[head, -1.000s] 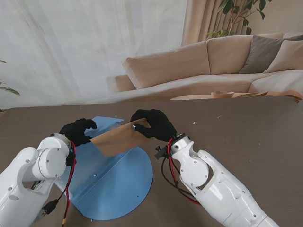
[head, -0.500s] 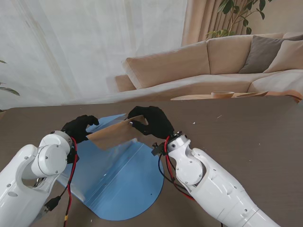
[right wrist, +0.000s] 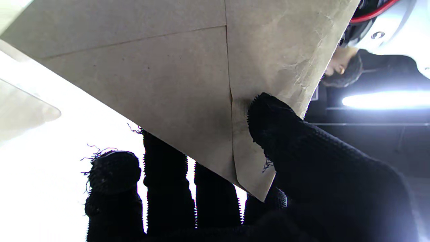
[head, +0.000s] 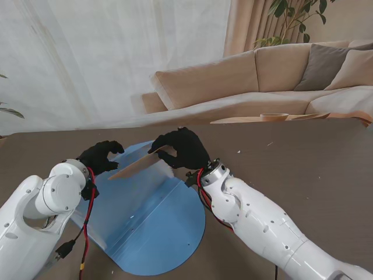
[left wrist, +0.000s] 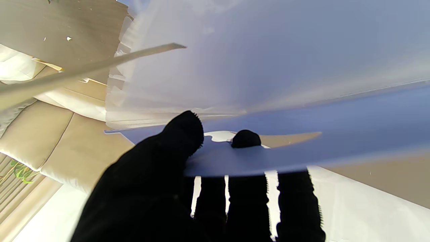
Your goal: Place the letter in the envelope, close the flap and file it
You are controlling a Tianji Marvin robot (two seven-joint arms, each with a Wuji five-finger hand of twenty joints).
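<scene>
Nearest to me on the worktop [head: 303, 157] lies a blue folder [head: 151, 227], opened flat with its crease running toward me. The white arms reach in from either side, the left arm covering its left edge.

Farther on, the left robot hand [head: 99, 156] is raised over the folder's left side, part open, with the folder's blue flap between thumb and fingers. The left wrist view shows this: the thumb [left wrist: 181, 134] lies over one face of the folder sheet [left wrist: 302, 148] and a fingertip shows past its edge, but that robot hand is not clamped on the folder.

Just right of it, the right robot hand [head: 183, 149] holds the brown envelope [head: 137, 165] up off the folder, tilted, its lower end pointing toward the left robot hand. From the stand it shows almost edge-on, as a thin strip. The right wrist view gives its broad face instead: the envelope [right wrist: 188, 84] is creased and seamed, with the thumb [right wrist: 268, 114] on one side near a corner and the other fingers behind it, clamped tight.

Beyond the worktop stand a beige sofa [head: 245, 81] and a white curtain [head: 105, 52].
</scene>
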